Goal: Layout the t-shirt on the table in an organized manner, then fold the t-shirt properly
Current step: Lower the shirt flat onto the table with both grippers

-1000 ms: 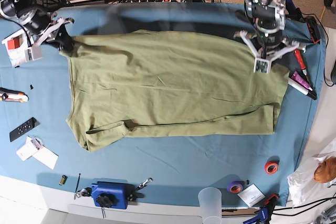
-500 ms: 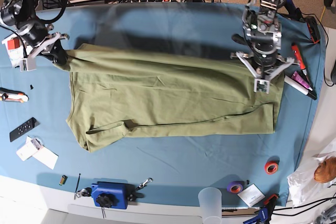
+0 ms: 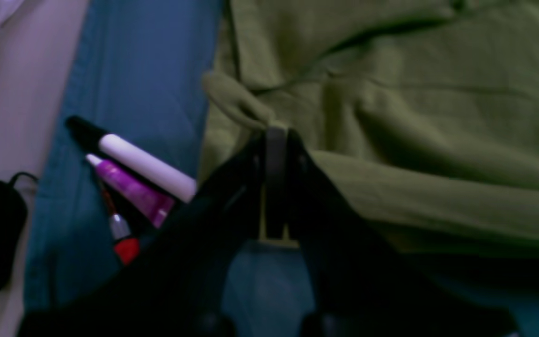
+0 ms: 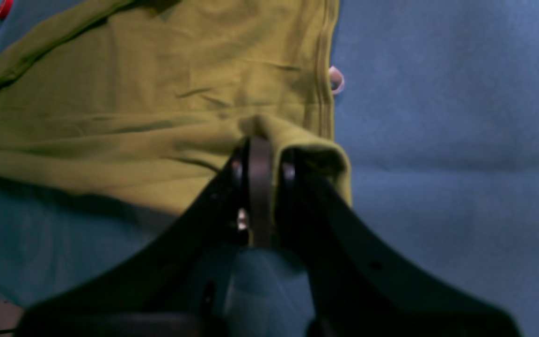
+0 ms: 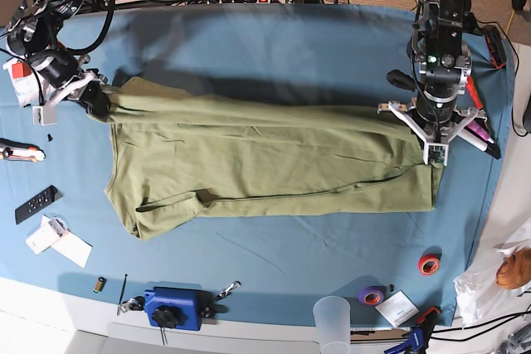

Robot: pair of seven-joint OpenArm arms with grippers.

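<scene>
Olive-green short-sleeved cotton t-shirt [image 5: 265, 159]: spread across the middle of the teal-blue cloth-covered tabletop [image 5: 274, 39], far edge raised and drawn over the lower layer.
Left end effector [image 3: 275, 135]: clamped on a bunched corner of the shirt's far edge, at the base view's right end.
Right end effector [image 4: 260, 145]: pinched tight on the opposite far corner, fabric draped over its fingertips.

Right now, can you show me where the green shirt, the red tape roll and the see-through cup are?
t-shirt [image 5: 265, 167]: base view, middle of the cloth.
red tape roll [image 5: 429, 271]: base view, on its ring.
clear plastic cup [image 5: 332, 321]: base view, on its side wall.
</scene>
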